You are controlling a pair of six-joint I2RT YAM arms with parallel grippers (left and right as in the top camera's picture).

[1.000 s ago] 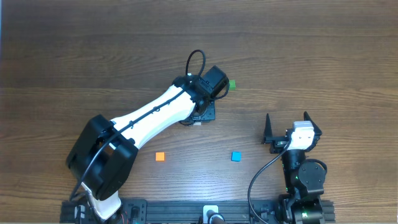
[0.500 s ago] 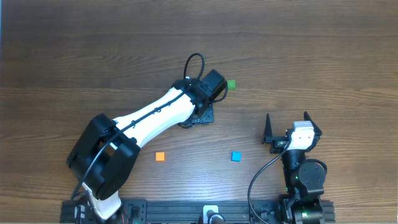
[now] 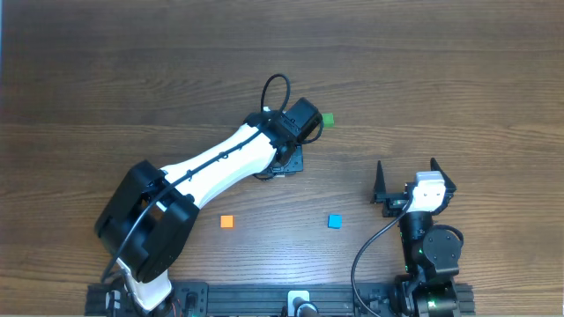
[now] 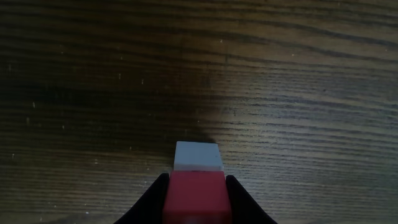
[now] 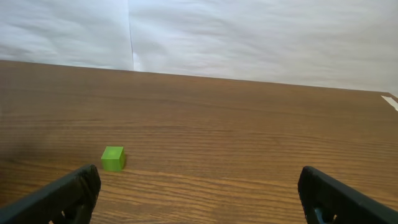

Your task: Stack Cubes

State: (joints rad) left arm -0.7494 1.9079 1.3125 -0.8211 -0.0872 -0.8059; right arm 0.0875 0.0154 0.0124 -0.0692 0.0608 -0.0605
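My left gripper (image 4: 196,202) is shut on a red cube (image 4: 196,193), its fingers tight against both sides. A white cube (image 4: 198,155) touches the red one just past the fingertips; whether the red one rests on it I cannot tell. From above, the left gripper (image 3: 284,165) is at mid-table under the white arm. A green cube (image 3: 329,119) lies just beyond it to the right and is also in the right wrist view (image 5: 113,158). An orange cube (image 3: 226,221) and a blue cube (image 3: 335,221) sit near the front. My right gripper (image 3: 407,176) stands open and empty at the right.
The wooden table (image 3: 132,79) is bare across the back and the left. A pale wall or sheet (image 5: 249,37) rises behind the table's far edge. The left arm (image 3: 211,163) lies diagonally across the middle.
The left arm's wrist has shifted very slightly toward the front since the earliest frame. The cubes and the right arm have not moved.
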